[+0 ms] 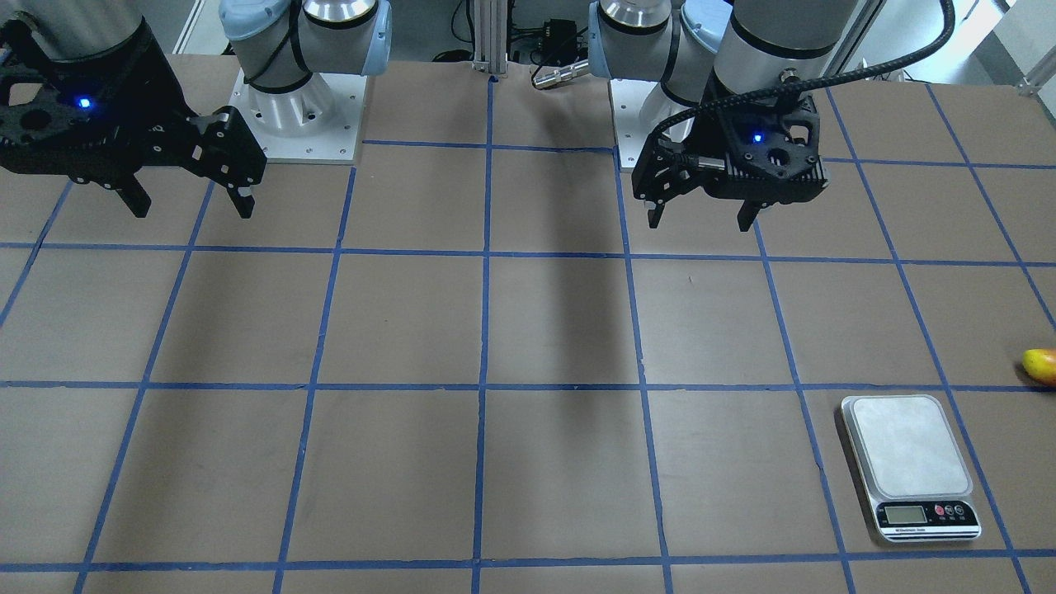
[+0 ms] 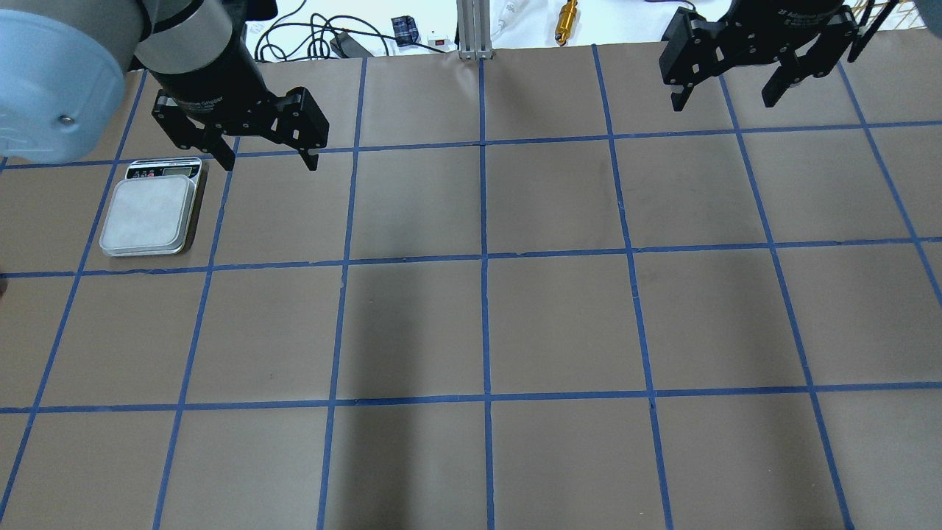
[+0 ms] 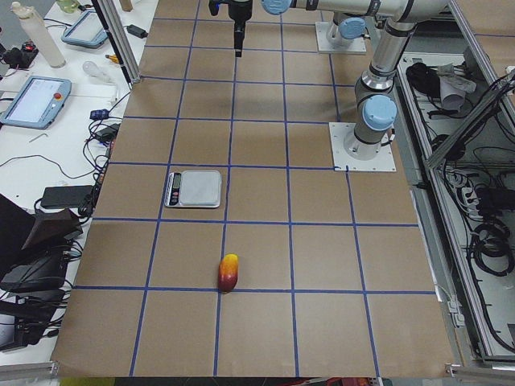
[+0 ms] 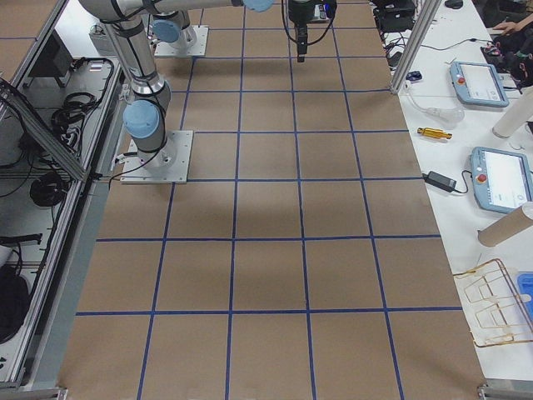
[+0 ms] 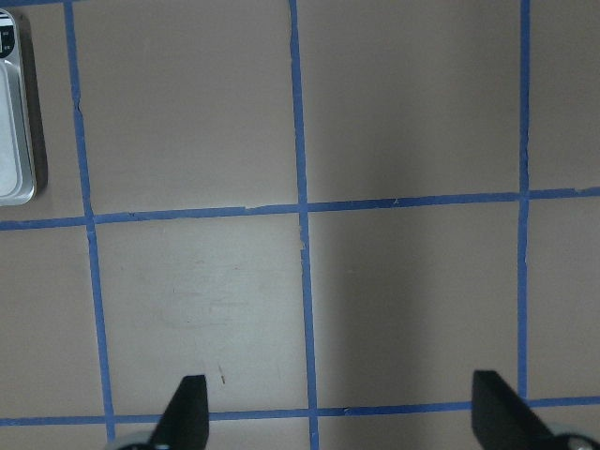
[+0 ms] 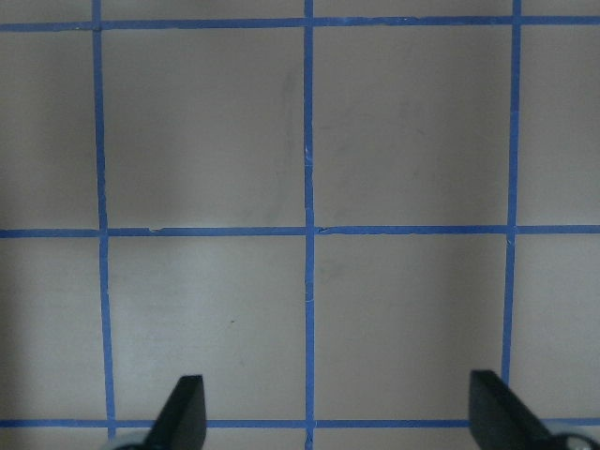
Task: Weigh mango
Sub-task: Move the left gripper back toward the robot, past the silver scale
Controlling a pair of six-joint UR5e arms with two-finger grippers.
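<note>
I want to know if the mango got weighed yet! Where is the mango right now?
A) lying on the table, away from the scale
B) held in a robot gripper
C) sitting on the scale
A: the mango lies alone on the table, apart from the kitchen scale, which has nothing on its plate.

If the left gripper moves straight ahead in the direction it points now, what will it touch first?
Probably only the bare table, near a blue tape line. The left gripper points down, and its wrist view shows nothing between the open fingers. The scale lies off to one side.
</note>
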